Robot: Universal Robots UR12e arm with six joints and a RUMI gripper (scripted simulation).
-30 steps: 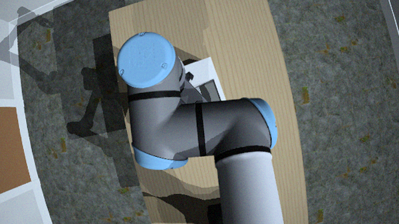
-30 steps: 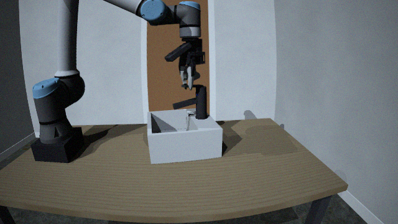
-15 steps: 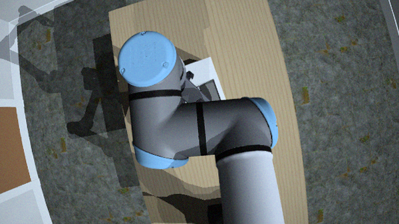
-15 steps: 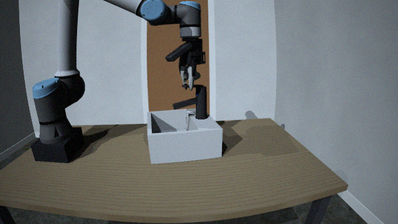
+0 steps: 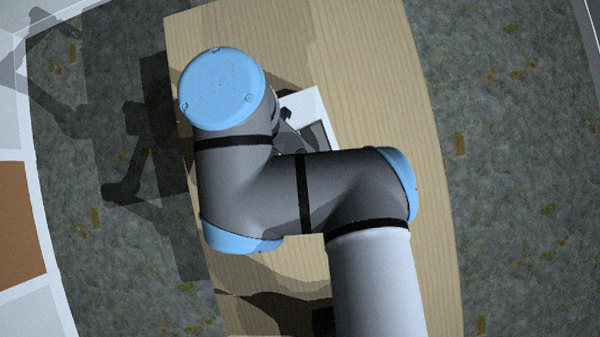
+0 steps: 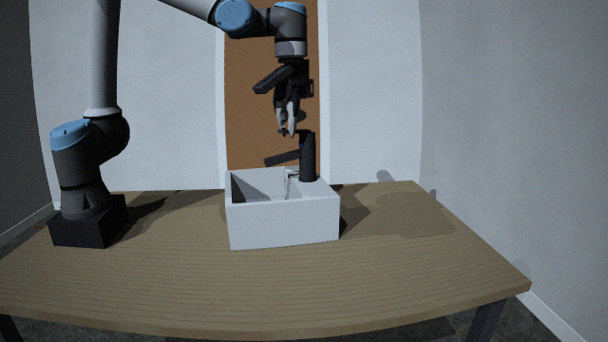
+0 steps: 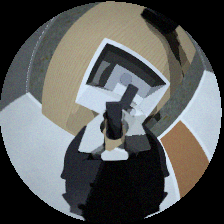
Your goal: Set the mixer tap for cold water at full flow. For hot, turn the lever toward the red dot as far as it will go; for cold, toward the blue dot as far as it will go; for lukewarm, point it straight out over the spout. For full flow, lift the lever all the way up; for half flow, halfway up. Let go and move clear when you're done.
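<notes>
The black mixer tap (image 6: 308,157) stands at the back right rim of the white sink (image 6: 281,211). A small blue dot (image 6: 302,144) shows on the tap's left side. Its dark lever (image 7: 121,107) runs from the tap's top up into my fingers. My gripper (image 6: 288,127) hangs just above and left of the tap's top and is shut on the lever's end. The wrist view shows the fingers clamped on the lever over the sink (image 7: 120,77). The short spout (image 6: 292,174) points into the basin. In the overhead view the arm hides the tap; only a corner of the sink (image 5: 309,119) shows.
The arm's base (image 6: 87,220) sits on the wooden table (image 6: 266,280) to the left of the sink. A wall with a brown panel (image 6: 254,95) stands close behind the tap. The arm's elbow (image 5: 301,193) covers much of the overhead view.
</notes>
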